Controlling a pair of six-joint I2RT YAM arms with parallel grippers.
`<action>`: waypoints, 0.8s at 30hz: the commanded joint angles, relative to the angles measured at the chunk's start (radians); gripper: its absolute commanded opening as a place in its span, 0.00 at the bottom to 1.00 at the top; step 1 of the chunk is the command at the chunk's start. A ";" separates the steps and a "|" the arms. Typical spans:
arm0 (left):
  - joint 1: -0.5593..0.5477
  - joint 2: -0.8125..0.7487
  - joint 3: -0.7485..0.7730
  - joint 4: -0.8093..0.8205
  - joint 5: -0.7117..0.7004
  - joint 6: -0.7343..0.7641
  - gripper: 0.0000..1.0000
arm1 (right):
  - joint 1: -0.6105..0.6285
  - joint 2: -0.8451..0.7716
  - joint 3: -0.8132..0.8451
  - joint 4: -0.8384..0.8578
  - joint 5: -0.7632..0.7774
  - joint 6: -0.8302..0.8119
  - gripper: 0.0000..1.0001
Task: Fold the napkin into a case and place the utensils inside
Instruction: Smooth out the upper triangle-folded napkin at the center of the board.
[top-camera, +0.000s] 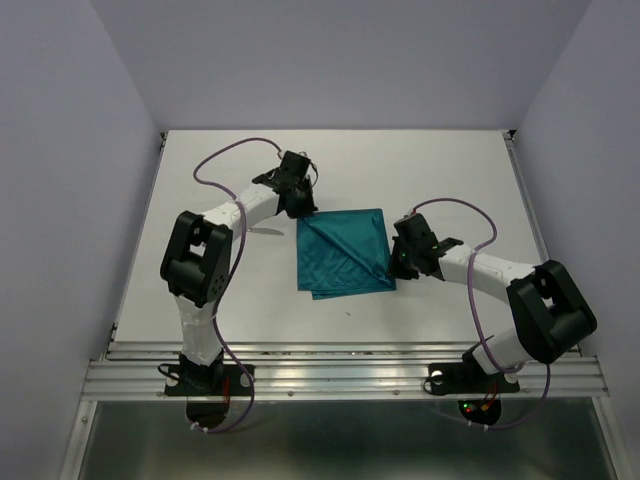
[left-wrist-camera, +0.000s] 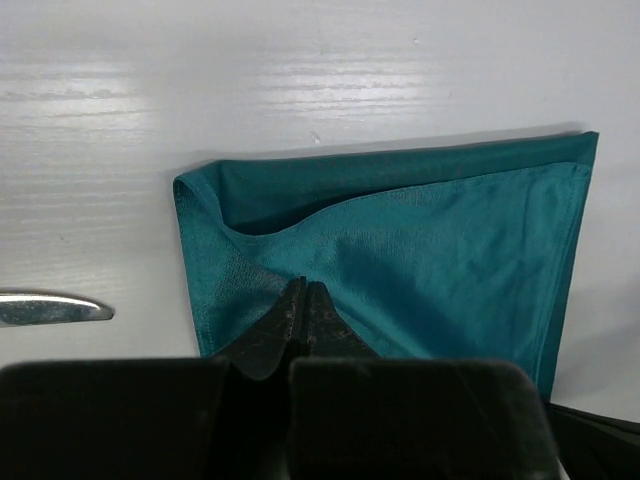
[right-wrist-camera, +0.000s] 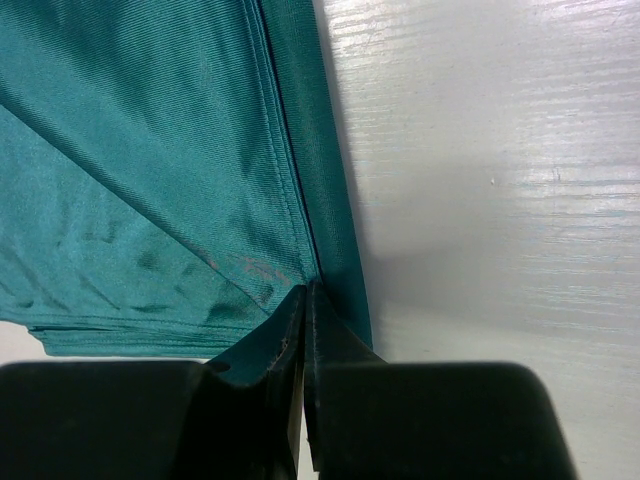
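Note:
The teal napkin (top-camera: 343, 253) lies folded into a rough square at mid-table. My left gripper (top-camera: 303, 208) is at its far left corner. In the left wrist view, that gripper (left-wrist-camera: 303, 290) is shut with its tips above the napkin (left-wrist-camera: 420, 250). The top layer bows up toward it over a dark gap. My right gripper (top-camera: 397, 262) is at the napkin's right edge. In the right wrist view, this gripper (right-wrist-camera: 308, 292) is shut where the seams of the napkin (right-wrist-camera: 150, 180) meet. One silver utensil (left-wrist-camera: 50, 308) lies left of the cloth, partly under the left arm (top-camera: 265, 231).
White tabletop (top-camera: 450, 180) with pale walls on three sides. A metal rail (top-camera: 340, 375) runs along the near edge between the arm bases. Purple cables loop over both arms.

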 joint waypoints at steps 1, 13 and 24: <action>-0.007 0.055 0.072 -0.054 -0.052 0.046 0.00 | 0.006 0.000 0.013 0.032 0.005 -0.005 0.04; -0.002 0.205 0.233 -0.112 -0.141 0.069 0.00 | 0.006 -0.005 0.006 0.024 0.019 -0.008 0.05; -0.003 0.157 0.219 -0.105 -0.147 0.066 0.00 | 0.020 -0.056 0.066 -0.040 0.075 -0.023 0.05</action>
